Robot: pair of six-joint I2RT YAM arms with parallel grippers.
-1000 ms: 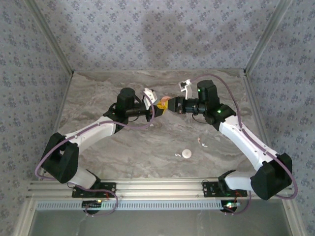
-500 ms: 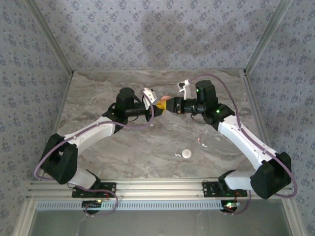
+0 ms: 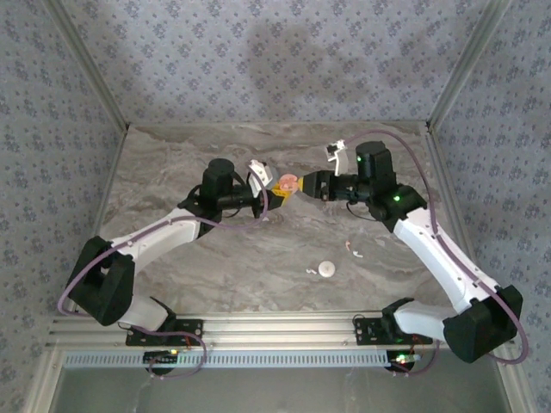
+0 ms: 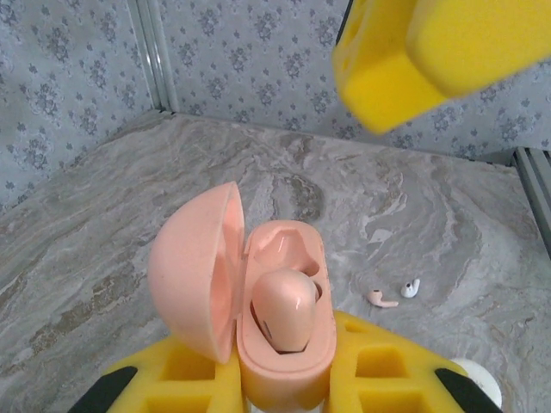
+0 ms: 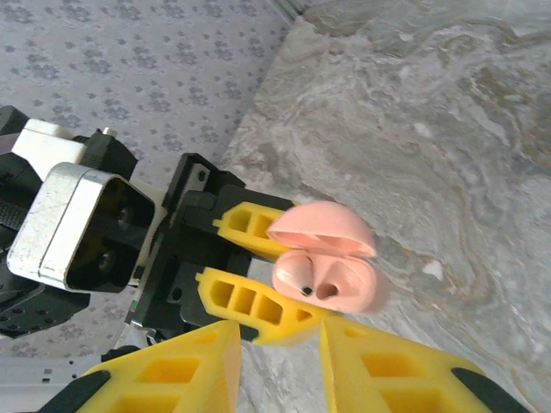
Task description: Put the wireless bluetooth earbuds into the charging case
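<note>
The grey marble-patterned surface (image 3: pixel 258 258) lies below both arms. The left gripper (image 3: pixel 277 194) is clamped on the base of the pink rounded plastic charging case (image 5: pixel 331 267), holding it above the surface (lid hinged open). The right gripper (image 5: pixel 280 335) has its jaws parted and holds nothing; its tips sit just beside the case. A white round disc (image 3: pixel 325 268) lies on the surface. One pink earbud (image 4: pixel 282 305) is seated in the case. A second pink earbud (image 4: pixel 380 298) and a white earbud (image 4: pixel 411 286) lie loose on the surface, near each other.
</note>
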